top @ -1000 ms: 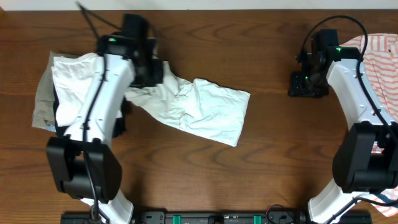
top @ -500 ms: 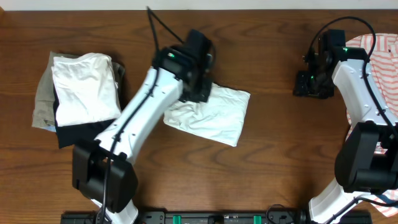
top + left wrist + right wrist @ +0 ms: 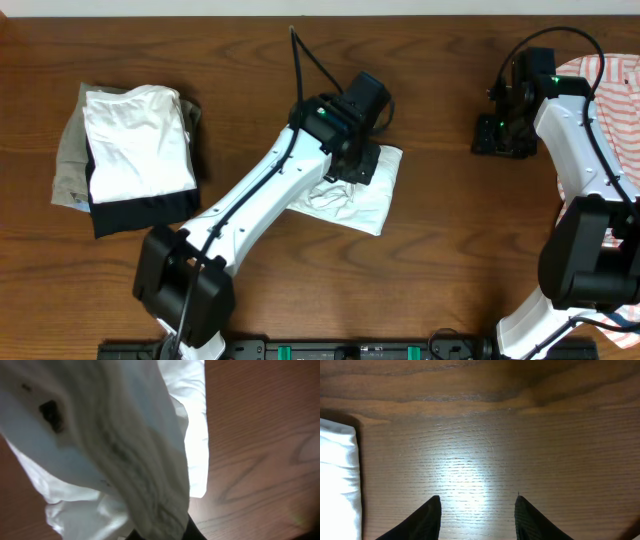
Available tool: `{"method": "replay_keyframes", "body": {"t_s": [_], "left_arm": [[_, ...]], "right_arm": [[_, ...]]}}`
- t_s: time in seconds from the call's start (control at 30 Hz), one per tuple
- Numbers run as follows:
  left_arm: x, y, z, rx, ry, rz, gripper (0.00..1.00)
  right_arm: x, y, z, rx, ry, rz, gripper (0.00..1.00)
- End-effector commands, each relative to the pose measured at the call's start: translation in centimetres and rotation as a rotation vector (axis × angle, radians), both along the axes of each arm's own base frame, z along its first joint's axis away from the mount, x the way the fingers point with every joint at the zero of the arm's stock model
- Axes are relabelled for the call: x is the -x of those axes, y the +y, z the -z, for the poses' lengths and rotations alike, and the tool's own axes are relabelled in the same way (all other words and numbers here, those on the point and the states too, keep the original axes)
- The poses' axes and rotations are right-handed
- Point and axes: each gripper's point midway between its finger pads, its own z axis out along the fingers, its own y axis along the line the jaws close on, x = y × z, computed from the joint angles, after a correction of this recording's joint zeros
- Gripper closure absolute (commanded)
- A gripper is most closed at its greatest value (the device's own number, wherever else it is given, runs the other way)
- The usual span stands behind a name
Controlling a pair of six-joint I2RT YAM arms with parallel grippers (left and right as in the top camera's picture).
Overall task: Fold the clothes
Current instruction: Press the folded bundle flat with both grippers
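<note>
Fabric of the white garment fills the left wrist view, hanging right off the left gripper, whose jaws pinch it tight; both it and the overhead show the rest lying crumpled at the middle of the table. Right wrist view adds what the overhead hides: the right gripper stands part-spread, nothing between, over bare wood. Farther off, a folded stack sits at the left and a striped garment at the right edge.

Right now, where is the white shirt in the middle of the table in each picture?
Overhead: white shirt at centre, partly under the left arm.
Left wrist: fills the left and middle, up close.
Right wrist: likely the white strip at the left edge.
Shared landmark: the brown wooden table.
</note>
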Motion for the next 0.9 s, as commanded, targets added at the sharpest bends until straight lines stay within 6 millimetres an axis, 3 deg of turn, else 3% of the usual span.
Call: {"method": "replay_keyframes", "body": {"t_s": [0.0,0.2,0.27,0.3,0.4,0.67,0.73,0.87], "left_arm": [[-0.4,-0.9,0.7,0.0,0.01,-0.034,0.92],[-0.7,-3.7,0.3,0.064,-0.043,-0.029,0.83],[-0.6,-4.7,0.1,0.085,-0.053,-0.028,0.63],[-0.3,-5.0,0.1,0.088,-0.053,-0.019,0.58],[0.2,-5.2,0.2,0.08,-0.045,-0.007,0.57],[0.4,-3.0,0.8,-0.002,-0.028,0.035,0.53],[-0.1,-1.3,1.0,-0.062,-0.036,0.007,0.53],[-0.9,1.6,1.3,-0.134,-0.026,-0.049,0.53]], "right_arm": [[0.3,-0.1,0.5,-0.003,0.018,0.017,0.54],[0.3,-0.1,0.5,-0.003,0.018,0.017,0.54],[0.3,-0.1,0.5,-0.003,0.019,0.017,0.54],[0.3,-0.1,0.5,-0.003,0.018,0.017,0.54],[0.3,-0.1,0.5,-0.003,0.018,0.017,0.54],[0.2,0.4,0.4,-0.029,0.015,0.0,0.5],[0.1,1.9,0.2,-0.108,0.002,-0.066,0.5],[-0.4,6.7,-1.4,-0.357,-0.085,-0.257,0.51]]}}
